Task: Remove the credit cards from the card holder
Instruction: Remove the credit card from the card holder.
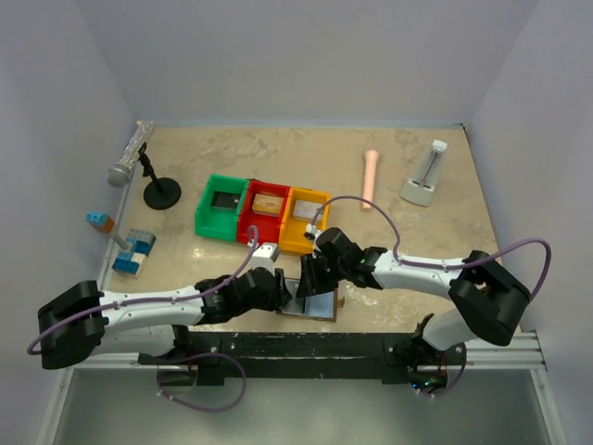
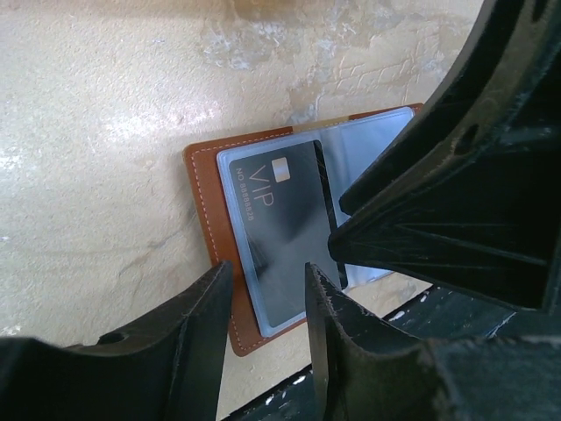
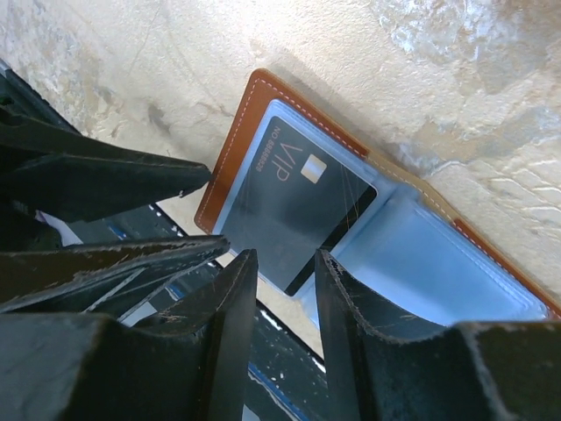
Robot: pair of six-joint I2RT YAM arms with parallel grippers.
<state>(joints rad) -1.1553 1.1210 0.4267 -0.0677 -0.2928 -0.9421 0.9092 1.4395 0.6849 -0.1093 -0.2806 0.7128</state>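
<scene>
Above the table's (image 1: 278,153) card holder (image 1: 318,305), left hand (image 2: 267,282) and right hand (image 3: 285,263) hang half-open, empty.

Overhead camera looks down from behind the arms over the beige mottled surface (image 1: 296,153); both wrist cameras, close and opposed, share the open brown leather-like card holder (image 2: 206,210).

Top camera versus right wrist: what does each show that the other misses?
Only the top view shows the green bin, red bin and yellow bin lined up behind the work spot. Only the right wrist view shows the black VIP card tucked in a pale blue sleeve. Both show the card holder lying open on the table.
</scene>
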